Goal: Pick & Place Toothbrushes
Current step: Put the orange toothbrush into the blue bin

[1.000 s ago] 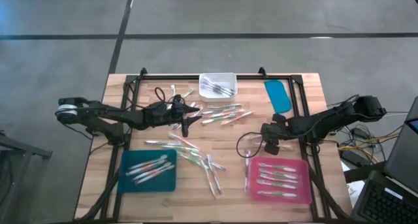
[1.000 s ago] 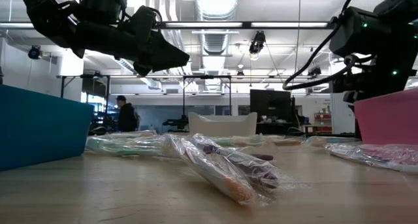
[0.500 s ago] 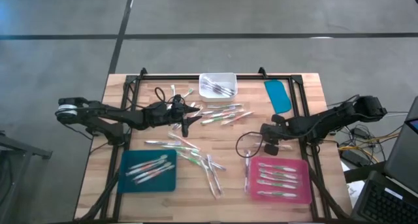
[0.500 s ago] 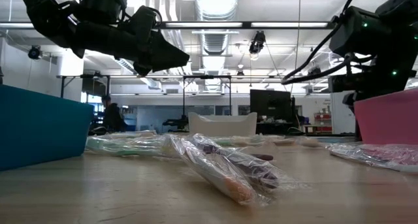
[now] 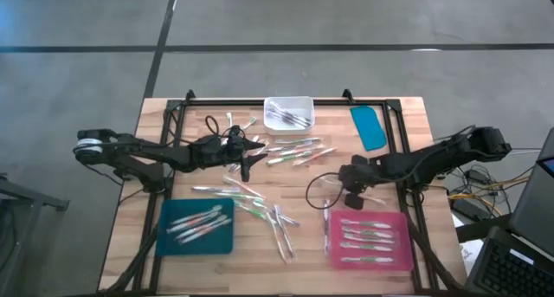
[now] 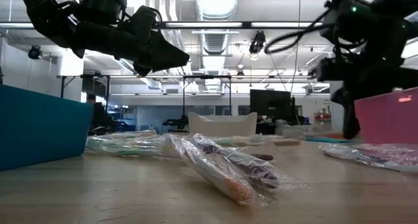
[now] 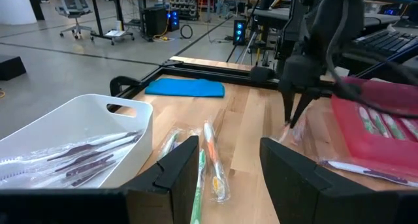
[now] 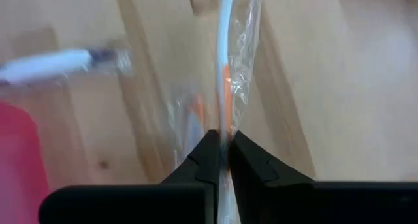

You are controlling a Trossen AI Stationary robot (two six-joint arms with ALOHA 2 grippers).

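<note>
Wrapped toothbrushes (image 5: 293,150) lie loose across the table's middle, and more lie in the teal tray (image 5: 170,236) and the pink tray (image 5: 400,245). One clear-wrapped toothbrush (image 8: 225,80), white with orange, is just beyond the pink tray's far edge. My right gripper (image 5: 346,195) stands over its far end, shut on it. My left gripper (image 5: 247,163) hovers open above the loose pile, with nothing between its fingers (image 7: 176,168). My right gripper pinches the wrapped toothbrush's end (image 8: 225,136) between its two fingers, clear wrapper and all. The fingers (image 6: 351,123) point down from above. The rest of the toothbrush stretches away over the wood; I cannot tell whether it is lifted.
A white bin (image 5: 288,112) holding toothbrushes stands at the far edge, with a flat blue piece (image 5: 369,126) to its right. A black frame (image 5: 402,132) runs round the table. Loose cable (image 5: 316,191) loops beside my right gripper.
My right gripper has gone a little toward the table's left, away from the pink tray's far edge, and has shut on the wrapped toothbrush's end.
</note>
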